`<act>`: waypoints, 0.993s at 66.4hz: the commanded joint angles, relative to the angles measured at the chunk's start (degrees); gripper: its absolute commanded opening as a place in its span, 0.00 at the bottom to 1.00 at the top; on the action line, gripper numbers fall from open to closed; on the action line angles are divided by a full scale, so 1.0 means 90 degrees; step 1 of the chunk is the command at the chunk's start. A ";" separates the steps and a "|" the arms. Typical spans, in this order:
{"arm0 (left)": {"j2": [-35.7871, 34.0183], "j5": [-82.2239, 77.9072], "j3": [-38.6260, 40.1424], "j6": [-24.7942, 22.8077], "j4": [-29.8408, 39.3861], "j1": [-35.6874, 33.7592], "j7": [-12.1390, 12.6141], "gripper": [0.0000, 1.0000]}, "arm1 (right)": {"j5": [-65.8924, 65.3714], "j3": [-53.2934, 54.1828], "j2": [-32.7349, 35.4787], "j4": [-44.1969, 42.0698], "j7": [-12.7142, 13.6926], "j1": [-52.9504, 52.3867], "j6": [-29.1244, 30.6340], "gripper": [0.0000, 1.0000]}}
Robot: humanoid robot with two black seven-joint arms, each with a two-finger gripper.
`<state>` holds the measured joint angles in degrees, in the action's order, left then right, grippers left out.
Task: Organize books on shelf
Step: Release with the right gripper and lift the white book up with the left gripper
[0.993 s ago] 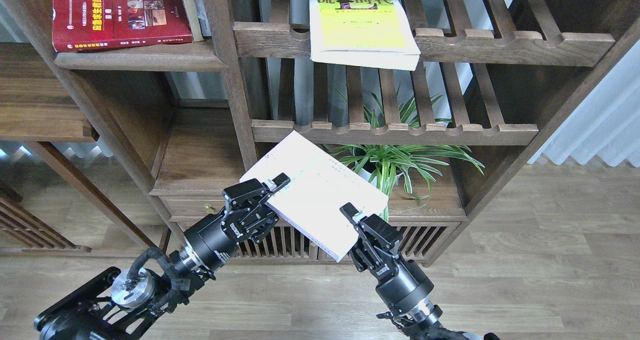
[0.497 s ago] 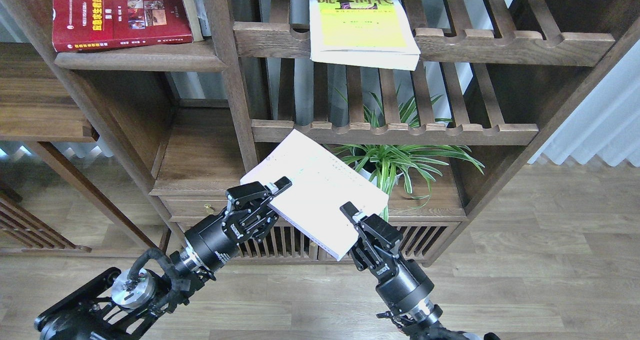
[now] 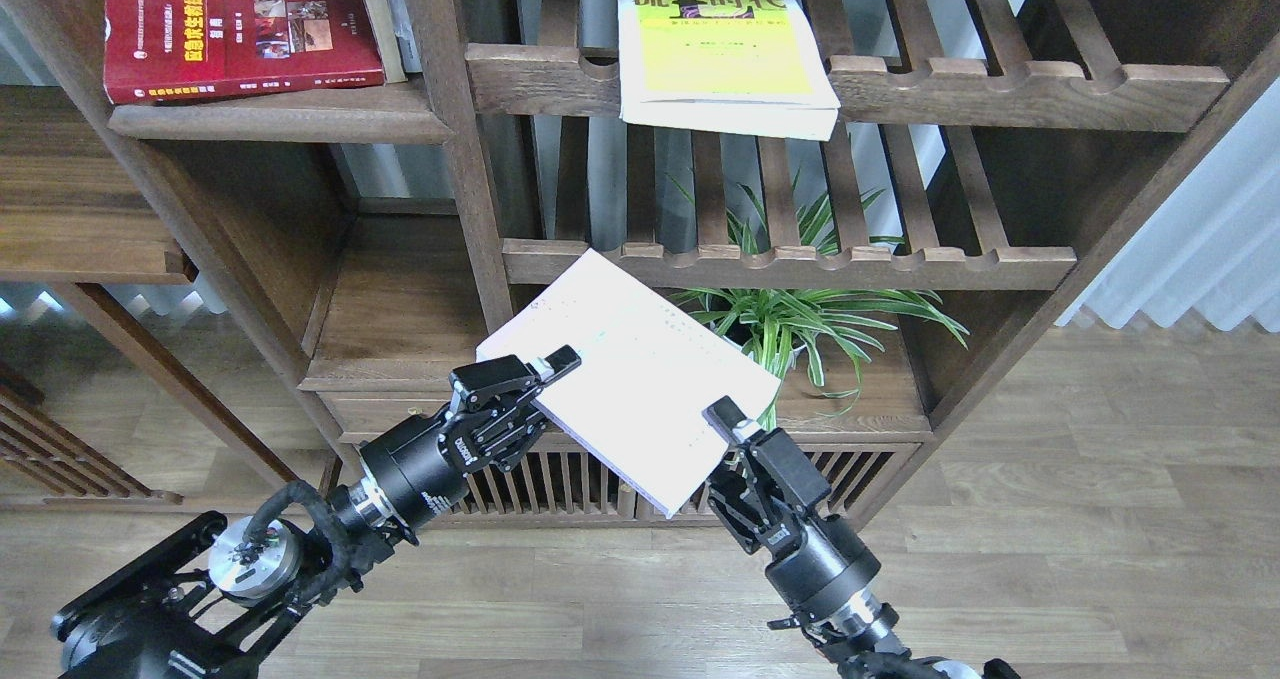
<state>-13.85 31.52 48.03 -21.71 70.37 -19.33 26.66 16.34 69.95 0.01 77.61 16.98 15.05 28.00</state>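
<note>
A white book [image 3: 630,379] hangs tilted in front of the bookcase, below the lower slatted rack. My left gripper [image 3: 545,377] is shut on its left edge. My right gripper [image 3: 728,427] sits at the book's right edge with one finger on top; the other finger is hidden, so its grip is unclear. A dark red book [image 3: 240,29] lies flat on the solid brown shelf [image 3: 280,119] at the upper left. The yellow-green book [image 3: 725,44] lies on the upper slatted rack [image 3: 1000,89], overhanging its front rail.
A lower slatted rack [image 3: 850,267] runs just above the white book's far corner. A striped green plant [image 3: 800,324] stands behind the book on the cabinet top [image 3: 400,309]. A vertical post [image 3: 470,159] divides the bays. Wooden floor lies below.
My right gripper has slid right and slightly down along the book's right edge. The left arm shifted a little left, and the white book tilted slightly.
</note>
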 commanded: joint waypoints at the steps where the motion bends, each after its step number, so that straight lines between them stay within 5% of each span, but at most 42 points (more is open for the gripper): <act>1: -0.0501 -0.0124 0.0054 0.0010 0.0451 0.0136 -0.0091 0.02 | 0.0001 0.0235 0.0038 0.0000 0.0008 0.0086 0.0000 0.99; 14: -0.1801 -0.0231 0.0259 -0.0699 0.0980 0.0409 -0.0247 0.02 | 0.0001 0.0226 0.0019 -0.0078 0.0008 0.0115 0.0000 0.99; 66: -0.5092 0.1263 0.1753 -0.0699 0.0980 0.0381 -0.0257 0.02 | -0.0068 -0.0155 -0.0001 -0.0127 0.0037 -0.0041 0.0000 0.99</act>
<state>-56.16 40.98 63.69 -28.01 79.19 -14.54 24.39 15.75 68.59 -0.01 76.47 17.30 14.68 27.99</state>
